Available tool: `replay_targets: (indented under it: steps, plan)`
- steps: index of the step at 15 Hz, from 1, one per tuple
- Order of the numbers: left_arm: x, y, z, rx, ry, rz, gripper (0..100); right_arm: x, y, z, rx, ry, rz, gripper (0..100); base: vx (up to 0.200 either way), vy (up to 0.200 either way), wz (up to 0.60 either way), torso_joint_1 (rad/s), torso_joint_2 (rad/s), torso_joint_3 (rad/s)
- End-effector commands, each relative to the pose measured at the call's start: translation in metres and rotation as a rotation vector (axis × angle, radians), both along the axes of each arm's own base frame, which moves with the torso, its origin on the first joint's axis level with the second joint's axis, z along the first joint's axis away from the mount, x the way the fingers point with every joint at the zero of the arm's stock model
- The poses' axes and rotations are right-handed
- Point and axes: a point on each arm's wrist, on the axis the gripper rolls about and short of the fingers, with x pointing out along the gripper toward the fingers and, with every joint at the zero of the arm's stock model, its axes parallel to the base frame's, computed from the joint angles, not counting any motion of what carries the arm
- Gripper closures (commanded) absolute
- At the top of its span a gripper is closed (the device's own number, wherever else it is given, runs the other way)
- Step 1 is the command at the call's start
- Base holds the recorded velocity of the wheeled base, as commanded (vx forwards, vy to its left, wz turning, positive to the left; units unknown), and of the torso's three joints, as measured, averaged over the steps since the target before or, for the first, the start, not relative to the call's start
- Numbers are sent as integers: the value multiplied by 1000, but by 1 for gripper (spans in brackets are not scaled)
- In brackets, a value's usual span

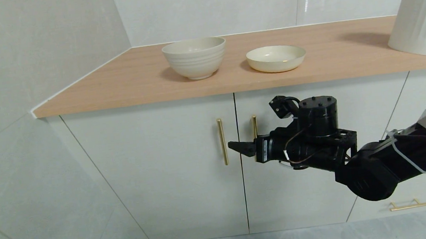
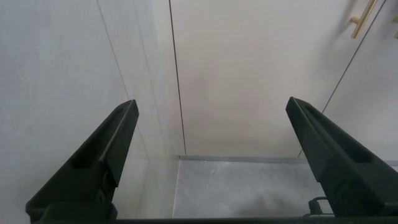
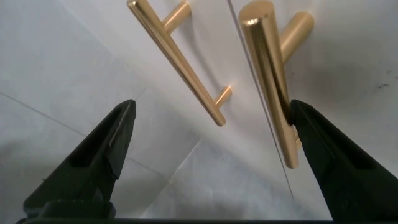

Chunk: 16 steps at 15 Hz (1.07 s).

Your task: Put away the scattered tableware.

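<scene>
A ribbed cream bowl point(image 1: 195, 58) and a shallow cream dish point(image 1: 276, 58) stand side by side on the wooden countertop point(image 1: 114, 86). Below it, my right gripper point(image 1: 239, 147) hangs in front of the seam between two cabinet doors, level with their gold handles. In the right wrist view the right gripper point(image 3: 210, 106) is open; the nearer gold handle point(image 3: 267, 81) lies just inside one finger point(image 3: 329, 162), and the other handle point(image 3: 177, 62) sits farther off. My left gripper point(image 2: 211, 102) is open with nothing between its fingers, low before a cabinet panel and the floor.
The left door's handle point(image 1: 222, 141) and the right door's handle point(image 1: 254, 125) flank the seam. A large white ribbed object point(image 1: 423, 10) stands at the counter's right end. Small gold drawer pulls point(image 1: 408, 205) sit low right. A tiled wall point(image 1: 18, 116) closes the left side.
</scene>
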Motion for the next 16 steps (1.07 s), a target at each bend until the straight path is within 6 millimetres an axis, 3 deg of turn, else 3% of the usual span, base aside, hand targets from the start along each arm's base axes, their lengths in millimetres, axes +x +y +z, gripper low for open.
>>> replay_targets:
  steps: [1,9,16]
  plan:
    - [0,0,0,0,0,0,0,-4,3,-2,-3,5,14,0,0,0,0,0,0,0]
    - [0,0,0,0,0,0,0,-23,-4,3,0,17,40,0,0,0,0,0,0,0]
    - [0,0,0,0,0,0,0,-58,-14,8,8,49,233,0,0,0,0,0,0,0]
